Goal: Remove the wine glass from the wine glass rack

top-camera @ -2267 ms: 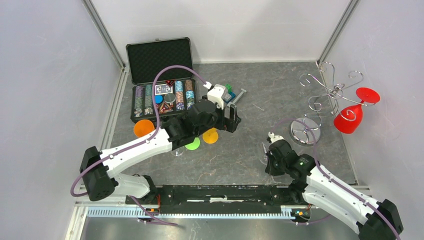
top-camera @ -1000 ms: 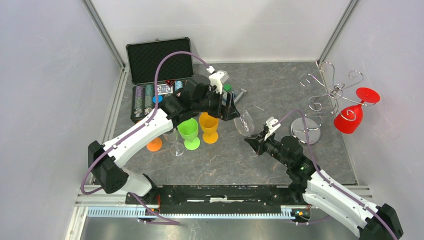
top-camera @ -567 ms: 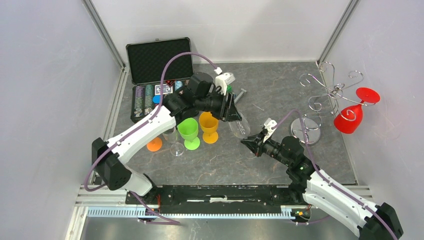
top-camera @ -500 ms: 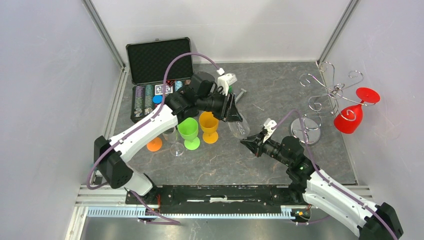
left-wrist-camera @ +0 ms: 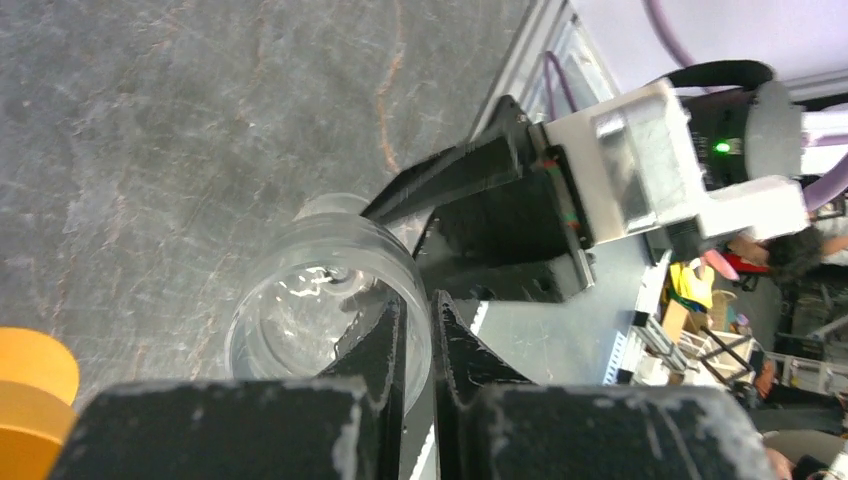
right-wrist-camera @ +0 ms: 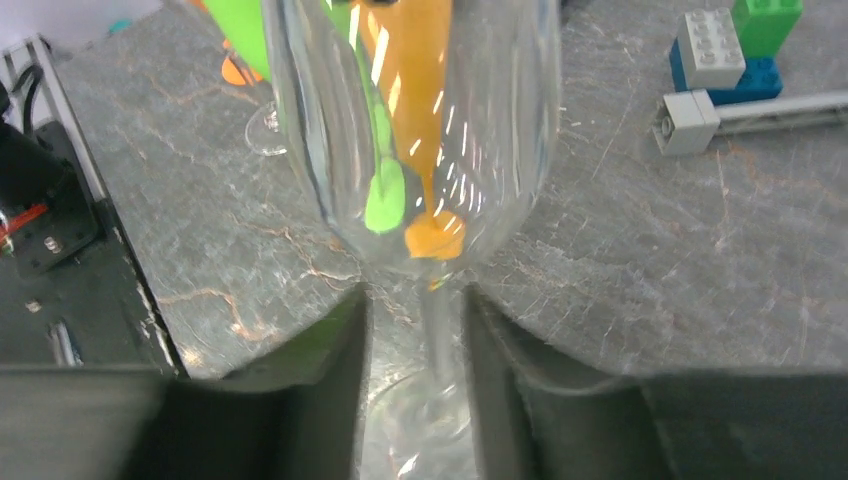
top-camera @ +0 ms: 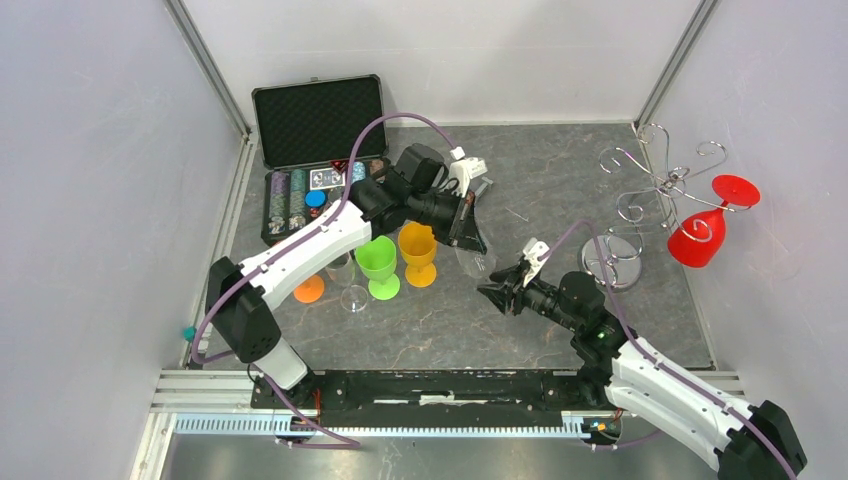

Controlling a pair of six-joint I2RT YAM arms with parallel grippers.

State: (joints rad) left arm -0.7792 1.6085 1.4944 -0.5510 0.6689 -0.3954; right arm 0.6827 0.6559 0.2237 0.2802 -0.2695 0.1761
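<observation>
A clear wine glass (top-camera: pixel 479 262) hangs tilted in the air between my two grippers. My left gripper (top-camera: pixel 470 238) is shut on its rim, one finger inside the bowl (left-wrist-camera: pixel 300 320) and one outside, as the left wrist view (left-wrist-camera: pixel 415 300) shows. My right gripper (top-camera: pixel 498 291) is open; its fingers (right-wrist-camera: pixel 345 330) stand either side of the stem (right-wrist-camera: pixel 438 335) with a gap on each side. The silver wine glass rack (top-camera: pixel 655 185) stands at the right, and a red wine glass (top-camera: pixel 698 238) hangs from one of its hooks.
A green glass (top-camera: pixel 378 262), an orange glass (top-camera: pixel 418 250) and another clear glass (top-camera: pixel 352 296) stand left of centre. An open poker chip case (top-camera: pixel 320 150) lies at the back left. Toy bricks (right-wrist-camera: pixel 735 50) lie behind the glass.
My left gripper has closed on the clear glass's rim. My right gripper, which was shut on the stem, has opened. My right arm has moved well up with the glass, and my left arm has shifted slightly.
</observation>
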